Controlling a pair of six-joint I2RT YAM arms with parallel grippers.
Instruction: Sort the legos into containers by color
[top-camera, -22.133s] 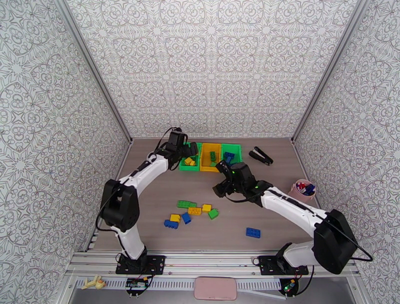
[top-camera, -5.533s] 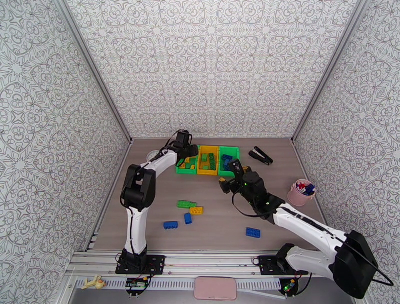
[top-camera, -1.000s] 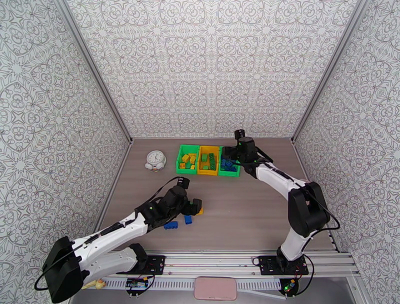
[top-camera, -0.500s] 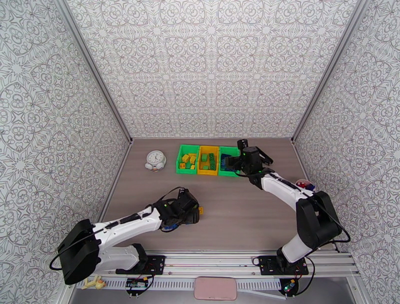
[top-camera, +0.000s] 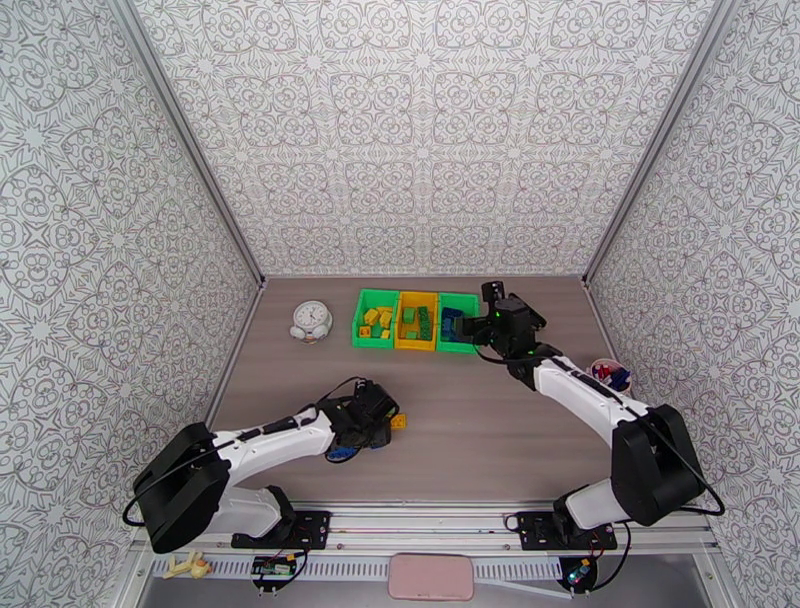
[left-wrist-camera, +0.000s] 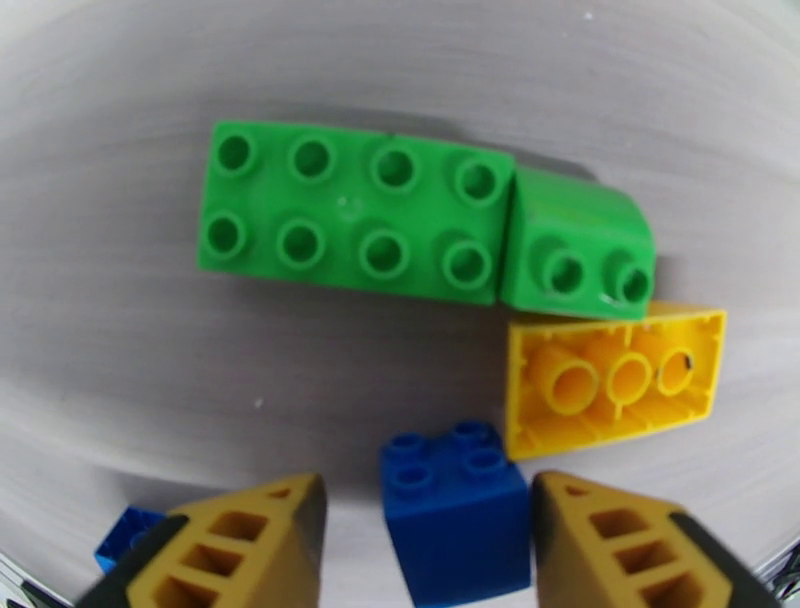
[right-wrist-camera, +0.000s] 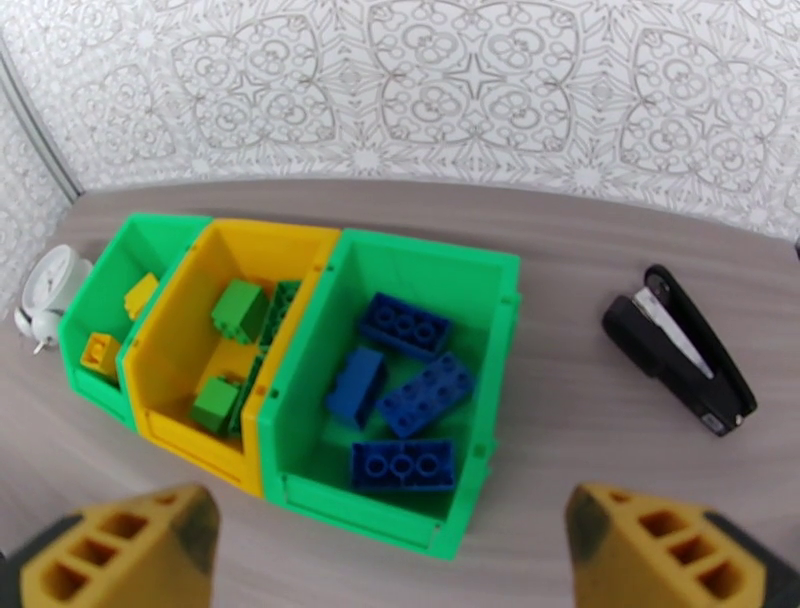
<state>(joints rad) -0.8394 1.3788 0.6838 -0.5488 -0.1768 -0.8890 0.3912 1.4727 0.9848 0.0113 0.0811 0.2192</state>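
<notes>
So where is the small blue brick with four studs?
The blue brick sits on the table between the fingers of the left gripper in the left wrist view, just beside the upturned yellow brick.

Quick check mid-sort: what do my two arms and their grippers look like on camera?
The left arm and right arm have white link shells, black joint housings and thin black cables looped alongside. The left gripper and right gripper each carry two mustard-yellow wedge-shaped fingers with rectangular lattice cut-outs. A small green light glows near the right wrist.
</notes>
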